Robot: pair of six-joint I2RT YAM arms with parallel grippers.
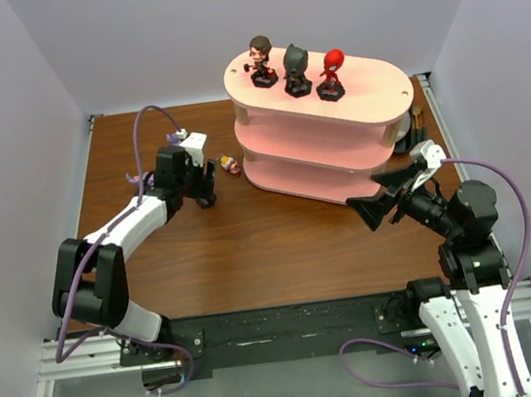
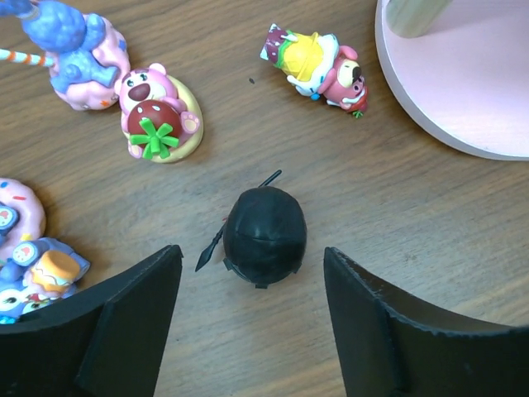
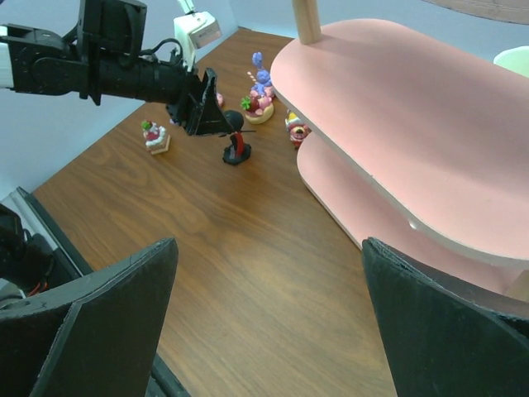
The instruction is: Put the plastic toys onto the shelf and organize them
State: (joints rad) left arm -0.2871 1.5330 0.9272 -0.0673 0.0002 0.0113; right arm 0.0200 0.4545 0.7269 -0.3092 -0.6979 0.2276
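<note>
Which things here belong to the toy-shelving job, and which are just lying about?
Job: shelf; brown-haired, black-masked, red-masked figurines on top; black-haired figurine, two pink bear toys, blue long-eared creatures on the table.
Lying about: dark object by the shelf's right end, too small to identify.

Pink bear toy (image 2: 157, 116) lies between shelf (image 2: 463, 91) and black-haired figurine (image 2: 264, 236).

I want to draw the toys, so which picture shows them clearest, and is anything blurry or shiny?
Left wrist view: clearest, the black-haired toy is sharp with a faint shine on its head; the near fingers look big and dark. Right wrist view: the table toys are far, small and slightly soft. Top view: even light, faint shadows, the three toys on the shelf look tiny.
</note>
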